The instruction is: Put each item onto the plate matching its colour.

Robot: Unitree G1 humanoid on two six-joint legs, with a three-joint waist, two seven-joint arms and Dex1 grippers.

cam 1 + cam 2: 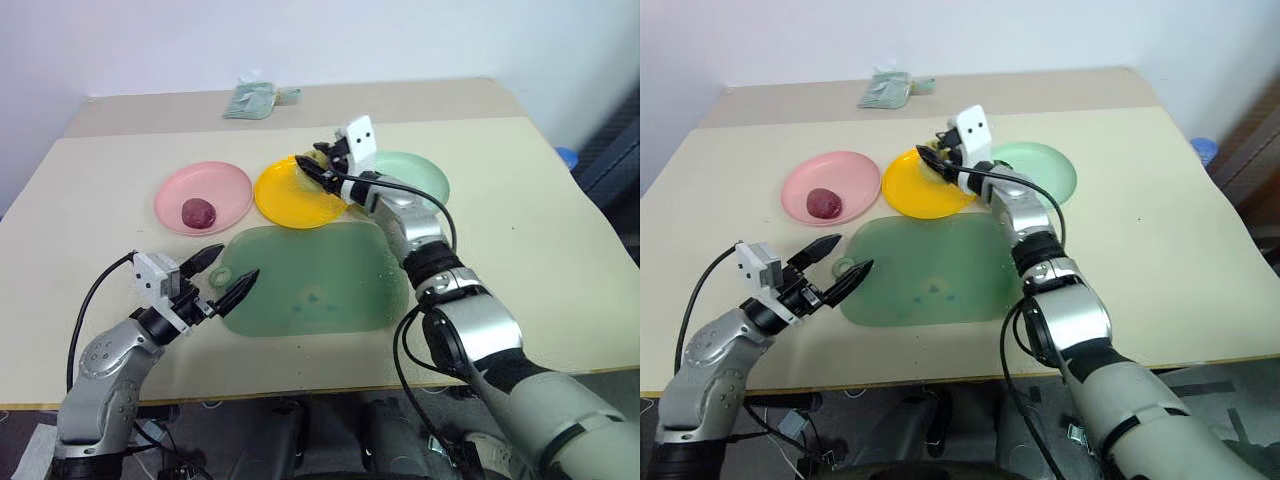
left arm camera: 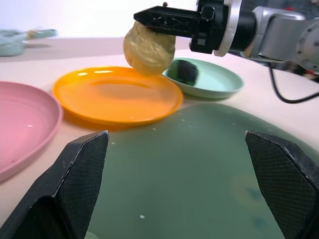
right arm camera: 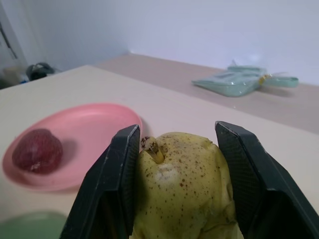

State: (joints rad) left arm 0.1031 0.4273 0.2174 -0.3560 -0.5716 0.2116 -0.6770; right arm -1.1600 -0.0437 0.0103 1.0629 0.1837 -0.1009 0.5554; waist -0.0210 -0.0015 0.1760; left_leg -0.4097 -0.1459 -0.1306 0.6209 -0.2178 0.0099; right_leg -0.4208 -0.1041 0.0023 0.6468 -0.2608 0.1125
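My right gripper (image 1: pixel 318 166) is shut on the pale yellow item (image 2: pixel 148 50), a lumpy speckled ball held in the air over the far edge of the yellow plate (image 1: pixel 285 200). In the right wrist view both black fingers press its sides (image 3: pixel 182 189). The dark red item (image 1: pixel 198 211) lies on the pink plate (image 1: pixel 228 182). The green and black item (image 2: pixel 185 70) rests on the mint green plate (image 2: pixel 219 82). My left gripper (image 1: pixel 225 272) stands open and empty, low over the left edge of the mat.
A large translucent green mat (image 1: pixel 310 280) lies in front of the plates. A small grey-green packet (image 1: pixel 250 100) sits near the table's far edge. The table's front edge runs just behind my left wrist.
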